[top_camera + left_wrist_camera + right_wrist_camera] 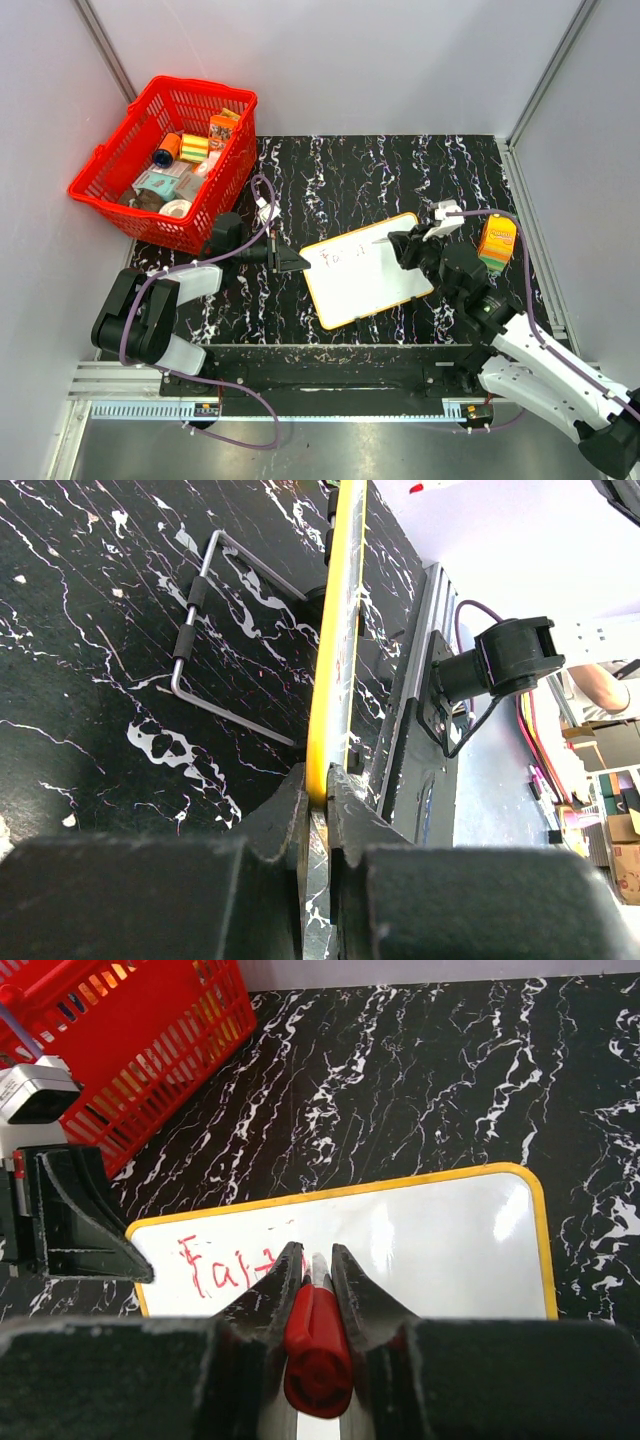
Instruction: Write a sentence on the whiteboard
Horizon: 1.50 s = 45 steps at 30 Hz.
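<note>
Pale grey walls (350, 60) enclose a black, white-veined bench (400, 170). A red basket (100, 185) of groceries stands at its far left corner. The whiteboard (375, 290) sits mid-bench, its yellow rim clenched at the left edge by the left fingers (297, 262). The right fingers (403, 243) grasp a red marker (318, 1350) over the board, beside the sentence (225, 1265), red lettering near the clamped edge.
</note>
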{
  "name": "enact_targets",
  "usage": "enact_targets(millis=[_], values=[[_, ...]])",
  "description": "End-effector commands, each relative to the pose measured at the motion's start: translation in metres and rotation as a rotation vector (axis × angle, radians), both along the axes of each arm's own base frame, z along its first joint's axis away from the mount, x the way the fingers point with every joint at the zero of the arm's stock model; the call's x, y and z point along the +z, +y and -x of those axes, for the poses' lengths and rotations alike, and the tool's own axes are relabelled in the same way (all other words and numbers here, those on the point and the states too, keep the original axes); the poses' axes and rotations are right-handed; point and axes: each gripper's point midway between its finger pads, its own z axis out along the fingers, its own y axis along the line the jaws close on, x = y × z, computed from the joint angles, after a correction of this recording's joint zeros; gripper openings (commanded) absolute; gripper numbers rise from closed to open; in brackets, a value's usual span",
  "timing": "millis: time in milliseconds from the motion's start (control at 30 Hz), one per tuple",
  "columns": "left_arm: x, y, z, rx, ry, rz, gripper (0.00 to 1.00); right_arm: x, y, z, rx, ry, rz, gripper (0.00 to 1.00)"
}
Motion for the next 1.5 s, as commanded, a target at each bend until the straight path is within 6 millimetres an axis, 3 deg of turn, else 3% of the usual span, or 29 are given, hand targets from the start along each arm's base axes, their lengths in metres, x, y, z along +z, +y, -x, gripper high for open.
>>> enact_targets(millis=[0, 267, 367, 567, 700, 800, 1233, 1467], values=[[-0.004, -0.003, -0.002, -0.019, -0.111, -0.036, 0.0, 0.031, 0.007, 0.004, 0.055, -0.053, -0.041, 0.0], [-0.004, -0.003, -0.002, -0.019, -0.111, -0.038, 0.0, 0.02, 0.029, 0.02, 0.192, -0.012, -0.032, 0.01], [-0.004, -0.003, -0.002, -0.019, -0.111, -0.039, 0.0, 0.02, 0.031, 0.024, 0.168, -0.028, -0.018, 0.0], [-0.005, -0.003, -0.002, -0.017, -0.108, -0.042, 0.0, 0.031, 0.003, 0.017, 0.023, -0.086, -0.017, 0.0], [-0.003, -0.004, -0.002, -0.021, -0.112, -0.039, 0.0, 0.032, -0.027, 0.004, -0.15, -0.095, 0.022, 0.0], [-0.004, -0.003, -0.001, -0.019, -0.11, -0.041, 0.0, 0.029, -0.032, 0.002, -0.183, -0.098, 0.025, 0.0], [-0.004, -0.004, -0.001, -0.026, -0.111, -0.04, 0.0, 0.034, -0.008, -0.023, -0.181, -0.122, 0.012, 0.0], [-0.004, -0.005, 0.0, -0.028, -0.109, -0.039, 0.0, 0.024, 0.001, -0.033, -0.185, -0.105, 0.04, 0.0]])
